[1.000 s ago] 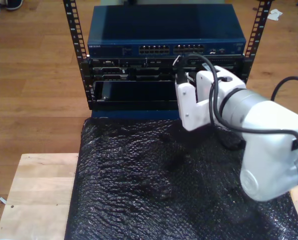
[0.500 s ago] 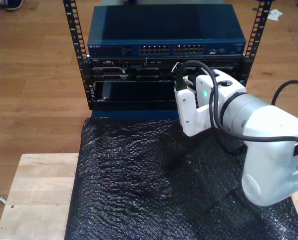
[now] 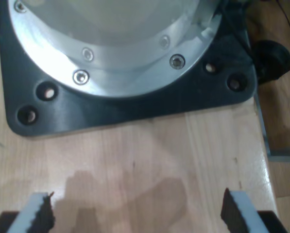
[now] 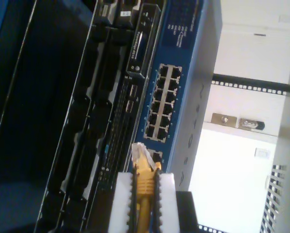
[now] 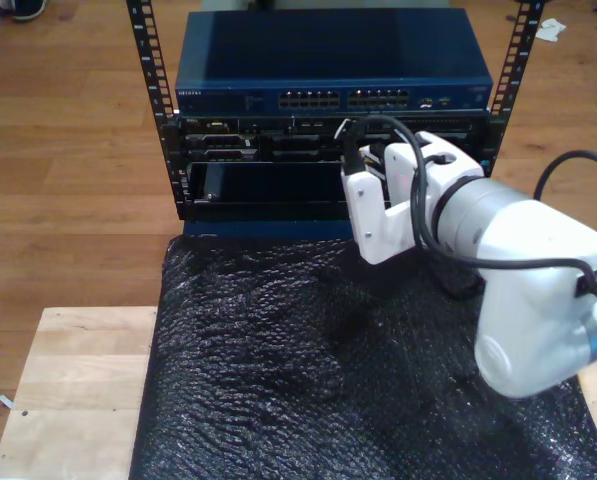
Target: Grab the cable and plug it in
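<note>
My second gripper (image 4: 144,194) is shut on the yellow-orange cable (image 4: 144,182), which is pinched between its white pads (image 4: 121,201). The clear plug (image 4: 139,153) sticks out past the pads and sits just short of the blue switch (image 4: 183,73), close to a single port beside the block of ports (image 4: 162,104). In the exterior view the same gripper (image 5: 350,138) hovers in front of the rack, just under the switch's row of ports (image 5: 348,99). My first gripper (image 3: 137,213) is open over bare wood, with nothing between its fingers.
The blue switch (image 5: 333,70) tops a rack of black server units (image 5: 268,150) between perforated rails (image 5: 148,70). Black bubble wrap (image 5: 308,370) covers the wooden table (image 5: 73,390). A thick black hose (image 5: 418,170) loops over the white arm. A black base plate (image 3: 135,111) lies ahead of my first gripper.
The second gripper with the cable has shifted a little toward the exterior view's left, staying in front of the rack just below the switch.
</note>
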You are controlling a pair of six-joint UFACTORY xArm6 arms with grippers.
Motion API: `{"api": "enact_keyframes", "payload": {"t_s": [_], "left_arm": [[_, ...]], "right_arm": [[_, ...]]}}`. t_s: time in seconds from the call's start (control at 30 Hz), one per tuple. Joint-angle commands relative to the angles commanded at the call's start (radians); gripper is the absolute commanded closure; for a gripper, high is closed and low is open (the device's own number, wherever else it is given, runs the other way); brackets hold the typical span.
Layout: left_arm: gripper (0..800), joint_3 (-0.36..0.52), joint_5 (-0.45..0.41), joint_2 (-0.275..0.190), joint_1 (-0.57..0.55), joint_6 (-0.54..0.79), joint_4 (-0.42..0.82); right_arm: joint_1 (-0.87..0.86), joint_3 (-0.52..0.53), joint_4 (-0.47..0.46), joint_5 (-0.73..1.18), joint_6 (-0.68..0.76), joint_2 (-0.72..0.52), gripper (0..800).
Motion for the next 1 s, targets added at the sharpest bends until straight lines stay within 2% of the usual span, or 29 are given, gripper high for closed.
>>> {"api": "enact_keyframes", "payload": {"t_s": [0.23, 0.47, 0.63, 0.8, 1.0], "left_arm": [[0, 0.0, 0.0, 0.0, 0.0, 0.0, 0.0], [0, 0.0, 0.0, 0.0, 0.0, 0.0, 0.0], [0, 0.0, 0.0, 0.0, 0.0, 0.0, 0.0], [0, 0.0, 0.0, 0.0, 0.0, 0.0, 0.0], [0, 0.0, 0.0, 0.0, 0.0, 0.0, 0.0]], "right_arm": [[-0.011, 0.023, 0.021, -0.255, -0.002, 0.043, 800], [-0.037, 0.051, 0.153, -0.387, 0.003, 0.104, 800], [-0.061, 0.014, 0.158, -0.465, 0.009, 0.19, 800], [-0.086, -0.018, 0.161, -0.577, 0.021, 0.222, 800], [-0.081, -0.069, 0.16, -0.624, 0.058, 0.308, 800]]}}
